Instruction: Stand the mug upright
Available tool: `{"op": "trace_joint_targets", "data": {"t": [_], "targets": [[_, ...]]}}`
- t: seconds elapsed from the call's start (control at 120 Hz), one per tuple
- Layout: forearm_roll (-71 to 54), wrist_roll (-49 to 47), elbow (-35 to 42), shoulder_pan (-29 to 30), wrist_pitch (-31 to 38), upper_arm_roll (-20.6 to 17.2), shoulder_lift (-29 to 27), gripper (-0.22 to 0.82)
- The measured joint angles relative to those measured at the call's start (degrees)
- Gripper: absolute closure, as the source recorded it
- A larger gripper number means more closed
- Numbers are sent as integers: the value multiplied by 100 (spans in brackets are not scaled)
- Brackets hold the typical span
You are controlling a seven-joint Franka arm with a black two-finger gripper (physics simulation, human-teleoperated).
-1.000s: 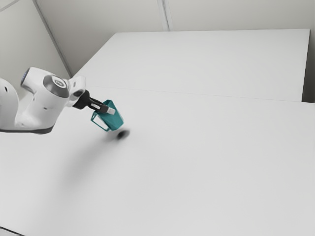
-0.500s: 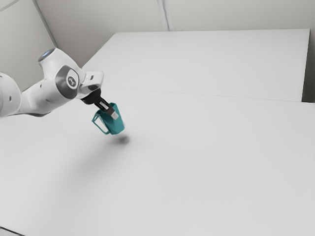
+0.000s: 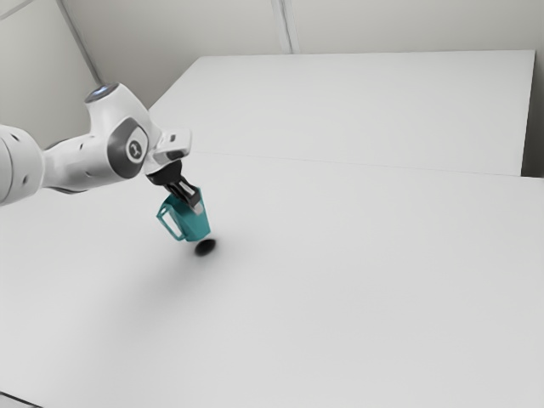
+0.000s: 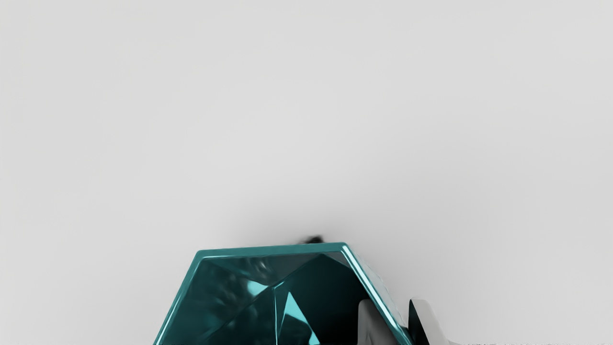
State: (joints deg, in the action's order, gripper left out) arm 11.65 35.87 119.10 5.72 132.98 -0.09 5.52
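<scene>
Exterior view: tool (image 3: 198, 206) has teal mug (image 3: 192, 225) off the desk (image 3: 340, 297), slightly tilted. Fingers (image 4: 427, 321) pinch its wall, inside and out.

Occluded and cropped portions of the mug (image 4: 270, 249), fingers (image 4: 428, 321) and arm (image 3: 85, 161).
Wrist view: the bottom edge cuts off the mug's near side and both fingers; deep shade obscures part of its interior, and the rim partly covers a blurred dark shadow (image 4: 314, 239). Exterior view: the mug's wall hides the tip of the inner finger; the arm is cropped at the exterior view's left, the table (image 3: 365, 297) at the lower edge; small arm markings are illegible.
</scene>
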Motion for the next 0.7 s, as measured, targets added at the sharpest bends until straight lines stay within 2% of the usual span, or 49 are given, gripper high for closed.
{"op": "trace_joint_targets", "data": {"t": [0.7], "targets": [[-1082, -1029, -2, -124, 87, 0, 119, 75]]}}
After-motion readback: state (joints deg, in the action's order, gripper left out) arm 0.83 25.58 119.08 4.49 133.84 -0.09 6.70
